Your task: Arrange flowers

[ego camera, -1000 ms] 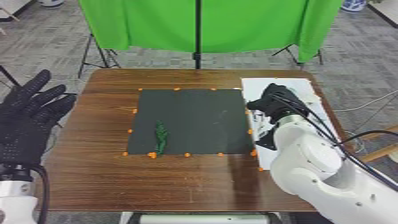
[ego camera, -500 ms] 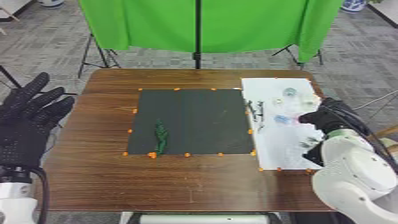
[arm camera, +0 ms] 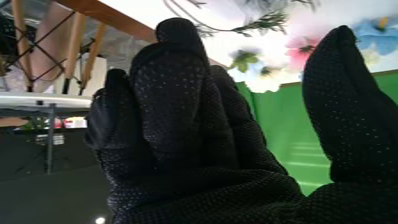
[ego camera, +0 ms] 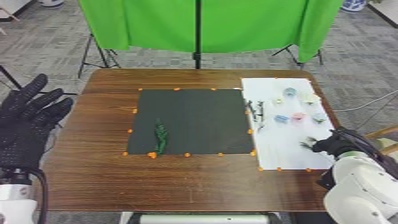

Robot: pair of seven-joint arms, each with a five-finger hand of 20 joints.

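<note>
In the head view my right hand (ego camera: 336,144) is at the lower right edge of the white sheet (ego camera: 280,145), beside a small green sprig (ego camera: 308,143). The right wrist view shows the same hand (arm camera: 191,130) partly open, its fingers curled and nothing held, with flowers (arm camera: 304,47) and a leafy sprig (arm camera: 265,23) beyond. Small blue, pink and pale flowers (ego camera: 298,117) lie on the sheet, with thin stems (ego camera: 256,111) along its left side. One green leafy stem (ego camera: 161,136) lies upright on the dark mat (ego camera: 191,115). My left hand (ego camera: 27,125) is open off the table's left side.
The brown wooden table (ego camera: 178,185) surrounds the mat and sheet, with orange markers along their edges. A green cloth (ego camera: 151,25) hangs behind the table. Wooden legs (arm camera: 78,55) of some furniture stand off the right side.
My right hand has moved from over the left part of the white sheet to its right edge, then toward the front, uncovering the flowers. The left hand has barely moved.
</note>
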